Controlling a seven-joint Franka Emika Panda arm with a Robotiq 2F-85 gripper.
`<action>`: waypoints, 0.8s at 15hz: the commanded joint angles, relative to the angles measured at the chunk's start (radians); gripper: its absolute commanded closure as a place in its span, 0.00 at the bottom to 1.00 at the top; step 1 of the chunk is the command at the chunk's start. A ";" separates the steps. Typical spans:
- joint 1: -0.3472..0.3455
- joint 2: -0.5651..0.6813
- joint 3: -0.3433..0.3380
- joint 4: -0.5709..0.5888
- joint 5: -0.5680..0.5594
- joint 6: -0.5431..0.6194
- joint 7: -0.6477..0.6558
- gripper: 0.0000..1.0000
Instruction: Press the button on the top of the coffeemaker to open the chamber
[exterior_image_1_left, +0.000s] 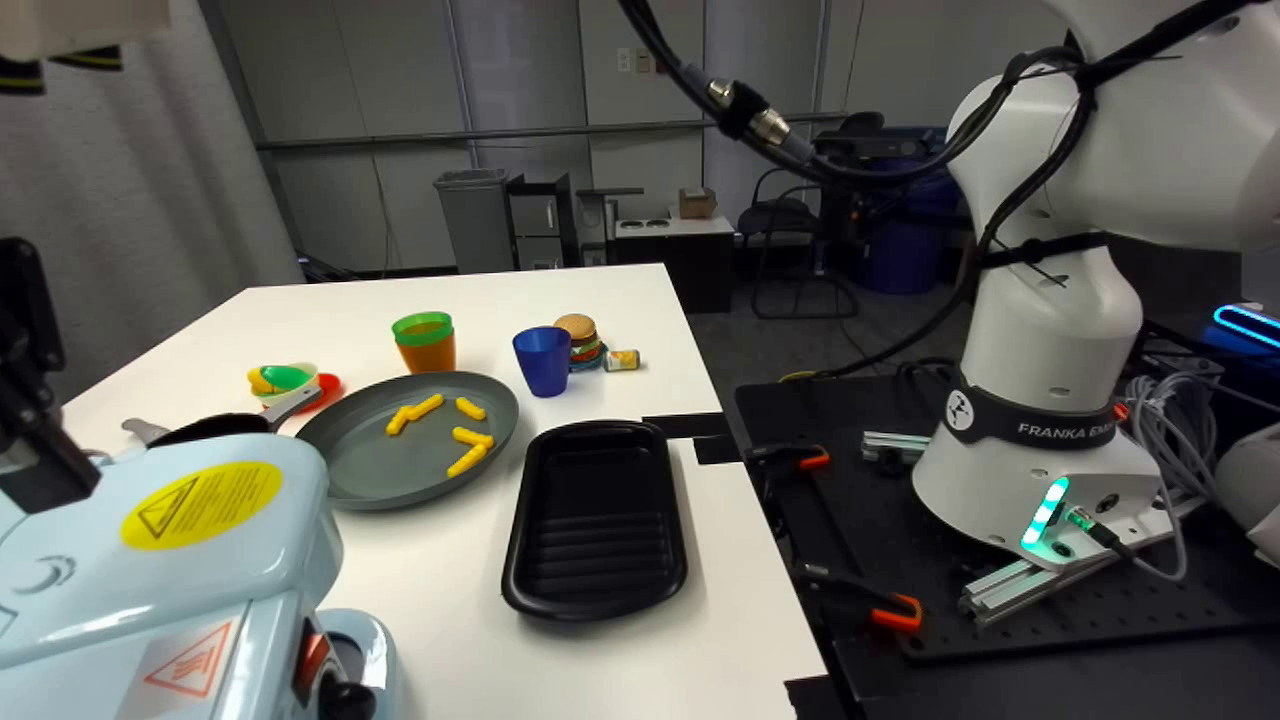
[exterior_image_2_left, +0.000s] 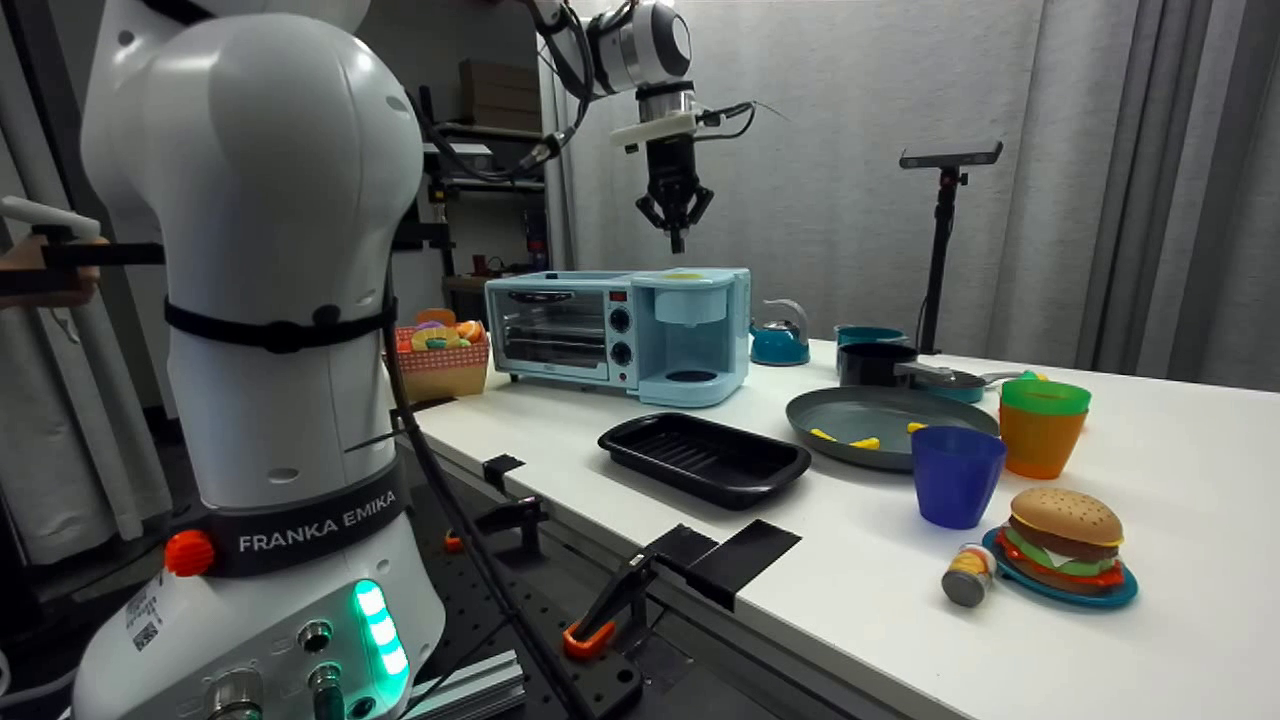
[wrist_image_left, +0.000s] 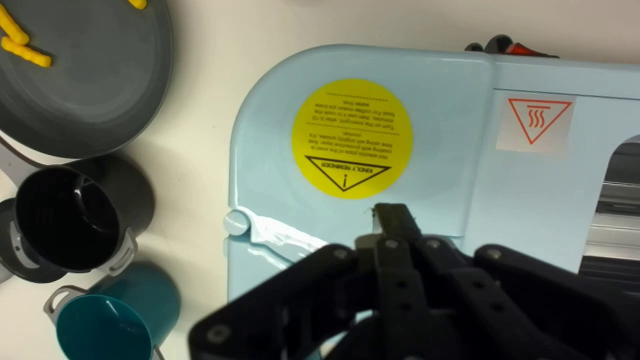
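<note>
Tabletop (exterior_image_1_left: 450, 580): yellow pieces (exterior_image_1_left: 467, 461) in pan (exterior_image_1_left: 360, 462)

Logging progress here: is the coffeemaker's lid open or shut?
Shut: the lid lies flat atop the coffeemaker in both exterior views.

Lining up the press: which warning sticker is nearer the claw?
The round yellow sticker on the coffeemaker lid; the red-triangle sticker sits farther off.

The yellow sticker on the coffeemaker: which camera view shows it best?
The wrist view, because it shows the whole sticker from above, with its print. Both exterior views show it flattened by a slanted angle.
</note>
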 joint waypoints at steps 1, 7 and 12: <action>0.025 0.036 -0.020 0.051 -0.022 -0.002 0.012 1.00; 0.033 0.054 -0.025 0.062 -0.021 0.001 0.016 1.00; 0.040 0.064 -0.030 0.070 -0.019 0.005 0.020 1.00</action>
